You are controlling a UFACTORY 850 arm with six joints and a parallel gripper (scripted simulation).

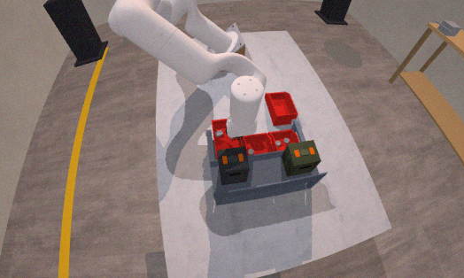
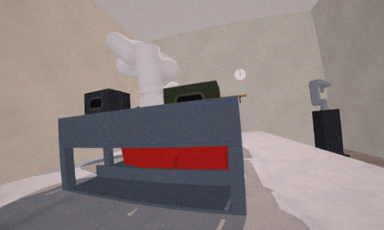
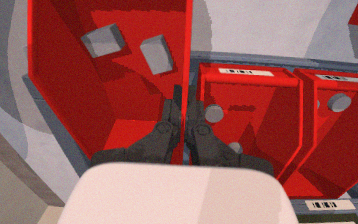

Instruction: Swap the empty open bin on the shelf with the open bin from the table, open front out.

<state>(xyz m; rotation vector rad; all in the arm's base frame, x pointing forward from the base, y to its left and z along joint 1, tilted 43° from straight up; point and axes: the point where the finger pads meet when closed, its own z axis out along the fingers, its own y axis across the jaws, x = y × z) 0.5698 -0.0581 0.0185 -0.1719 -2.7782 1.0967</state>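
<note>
Over the shelf's end: the arm's wrist [image 1: 246,106] [image 2: 150,73] points down above the shelf [image 1: 268,190] [image 2: 149,126] [image 3: 230,56].
Pincer [image 3: 183,97]: nearly closed, with the thin side wall of the loaded bin pinched between its fingertips, one finger inside the bin and one outside.
Loaded bin [image 1: 220,141] [image 3: 117,100]: at the end of the shelf row, reaching out past the fronts of its neighbours; whether it is level or bears on the shelf floor, I cannot tell.
Parts inside: two grey blocks [image 3: 103,41] [image 3: 157,54], apart from each other.
Empty bin [image 1: 281,108]: upright on the counter [image 1: 357,212] [image 2: 288,154], near the shelf's other end and apart from it.
Middle bin [image 1: 257,142] [image 3: 252,100]: on the shelf, just beside the loaded one, with round grey pieces.
Far bin [image 1: 284,141] [image 3: 347,115]: next to the middle one, also holding round grey pieces.
Shelf top: a dark box [image 1: 234,166] [image 2: 108,102] and a green box [image 1: 301,157] [image 2: 193,93], well apart.
</note>
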